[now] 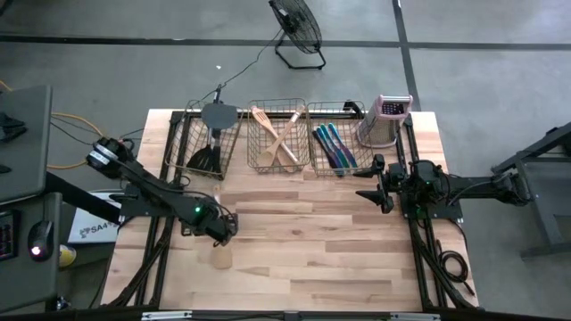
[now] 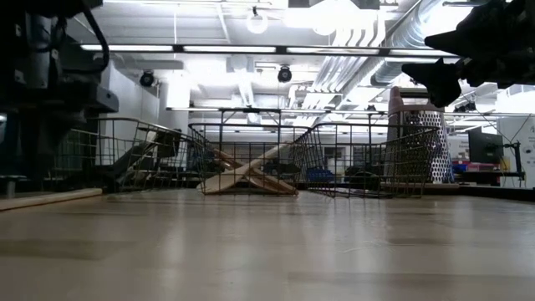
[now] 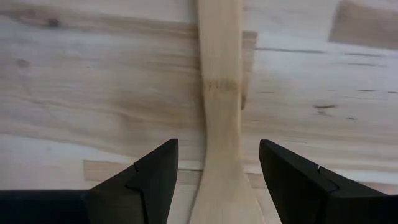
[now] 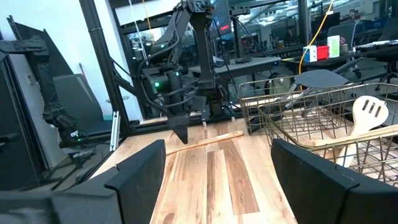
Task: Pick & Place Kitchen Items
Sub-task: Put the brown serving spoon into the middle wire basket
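**Left claw poised over a lone wooden spatula**

On the left of the surface (image 1: 312, 259), the left claw (image 3: 217, 180) hangs point-down over a pale wooden spatula (image 3: 221, 93) lying flat on the boards. Its fingers stand well apart, one on each side of the handle, holding nothing. The spatula's long axis runs straight away from the claw, crosswise to the gap between the fingers — so a plain descent and squeeze looks like the coming move. This arm is by far the nearer.

Along the far edge stand three wire baskets: the left basket (image 1: 178, 147) with dark spatulas, the middle basket (image 1: 254, 160) with crossed wooden spoons (image 1: 272, 138), the right basket (image 1: 352, 111) with slim blue and purple pieces (image 1: 335, 147). A box grater (image 1: 385, 125) stands just beyond.

The right claw (image 4: 217, 168) waits raised at the right edge — wide open, empty.

Beyond lie a concrete floor and a floor fan (image 1: 299, 31).
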